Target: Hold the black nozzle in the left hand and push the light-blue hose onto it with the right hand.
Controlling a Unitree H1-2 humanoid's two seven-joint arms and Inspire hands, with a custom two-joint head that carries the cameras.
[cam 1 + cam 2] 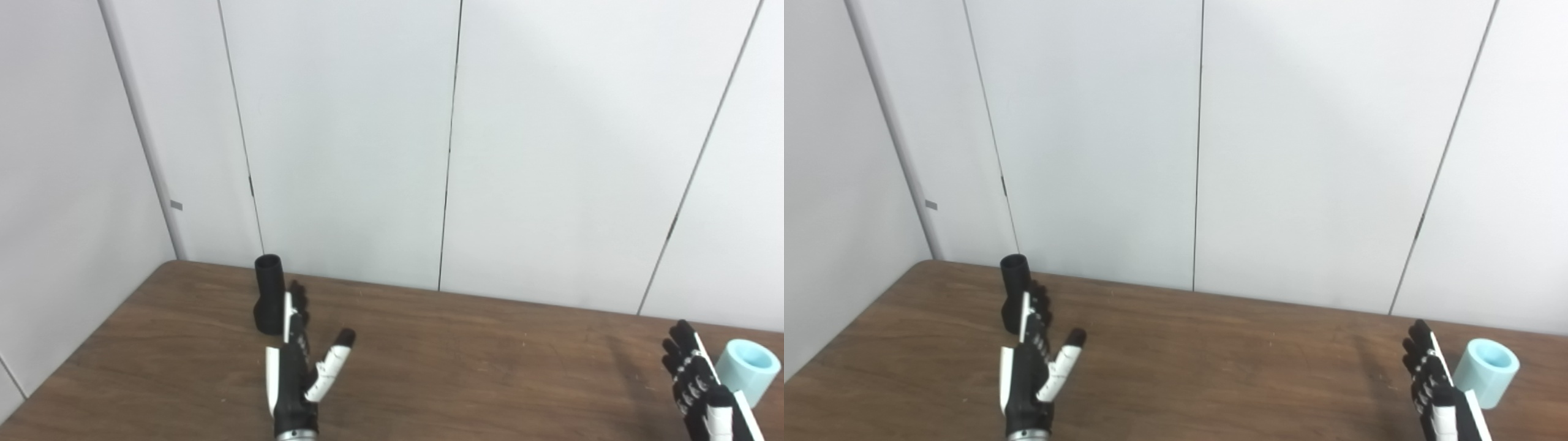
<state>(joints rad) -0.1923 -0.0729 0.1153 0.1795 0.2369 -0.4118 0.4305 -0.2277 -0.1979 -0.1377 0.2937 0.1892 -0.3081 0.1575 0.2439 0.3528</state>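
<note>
While upright, black nozzle (269, 294) (mouth up) stands.

No legible text, label, brand, number or sign on any surface (a small grey tag on the wall panels (176, 205) shows no readable marking).

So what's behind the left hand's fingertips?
The black nozzle stands upright on the table just behind the open left hand. The fingers cover part of its right side, so contact cannot be judged.
</note>
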